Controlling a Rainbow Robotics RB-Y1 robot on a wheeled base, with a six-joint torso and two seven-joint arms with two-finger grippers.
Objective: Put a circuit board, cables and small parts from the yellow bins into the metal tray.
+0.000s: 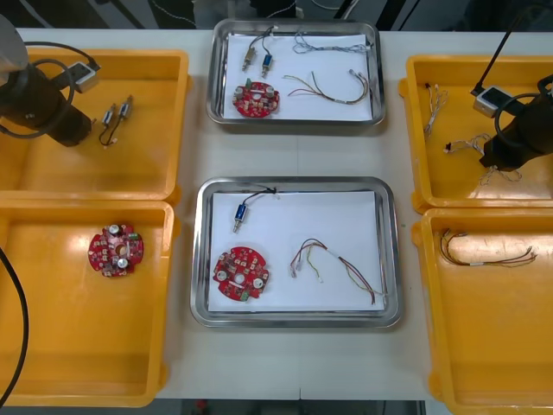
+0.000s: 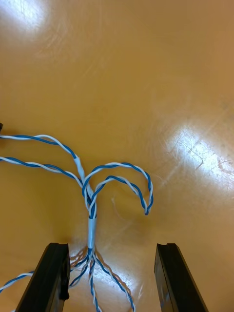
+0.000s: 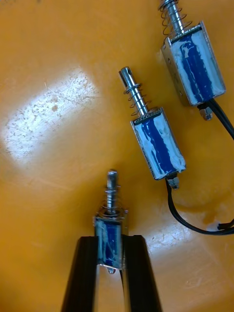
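My left gripper [image 3: 111,240] is shut on a small metal part [image 3: 110,229] with a blue wrap and a spring pin, over the floor of the far left yellow bin [image 1: 147,169]. Two more small metal parts [image 3: 155,141] lie just ahead of its fingers, trailing black wires. My right gripper [image 2: 112,246] stands open in the far right yellow bin [image 1: 449,186], its fingers either side of a twisted blue and white cable [image 2: 91,229]. The near metal tray [image 1: 294,183], white inside, holds a small metal part [image 1: 240,212], a red circuit board [image 1: 240,274] and a red and yellow cable [image 1: 333,264].
A second metal tray [image 1: 210,78] at the far middle holds a board, small parts and cables. The near left bin holds one red circuit board [image 1: 115,250]. A dark cable [image 1: 484,252] lies in the near right bin. Another blue and white cable [image 1: 435,99] lies in the far right bin.
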